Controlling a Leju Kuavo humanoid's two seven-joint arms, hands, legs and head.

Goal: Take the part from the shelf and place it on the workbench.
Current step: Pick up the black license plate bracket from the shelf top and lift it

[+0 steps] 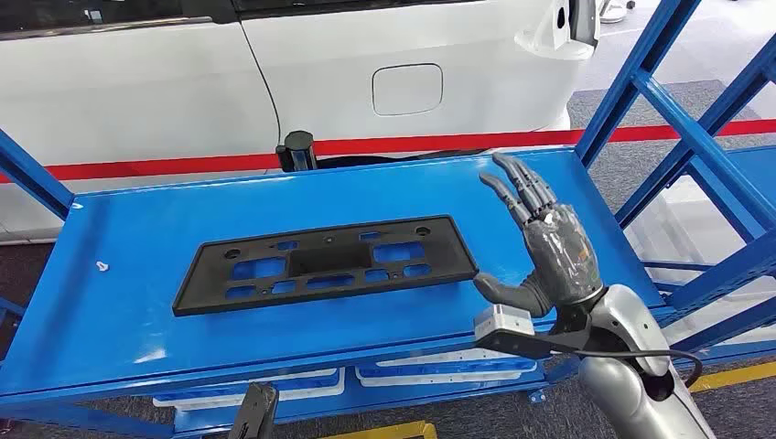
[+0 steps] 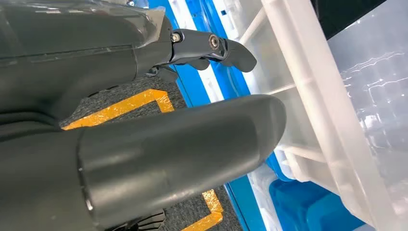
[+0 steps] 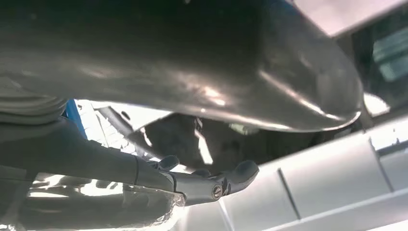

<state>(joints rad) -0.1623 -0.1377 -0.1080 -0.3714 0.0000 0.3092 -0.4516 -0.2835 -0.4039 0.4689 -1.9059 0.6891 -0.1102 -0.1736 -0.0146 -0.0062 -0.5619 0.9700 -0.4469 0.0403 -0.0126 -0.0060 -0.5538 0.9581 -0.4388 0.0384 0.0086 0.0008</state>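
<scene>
The right hand (image 1: 549, 247) is seen at the right of the head view, raised above the blue shelf (image 1: 110, 302) with fingers spread apart and nothing held. Just left of its thumb, not touching it, the black part (image 1: 325, 262), a flat rectangular plate with cut-outs, is laid flat at the centre of the shelf surface. The left hand (image 2: 144, 120) is shown in the left wrist view, fingers apart and empty, beside a clear plastic bin (image 2: 337, 96). A white car (image 1: 366, 64) is seen across the top of the head view.
</scene>
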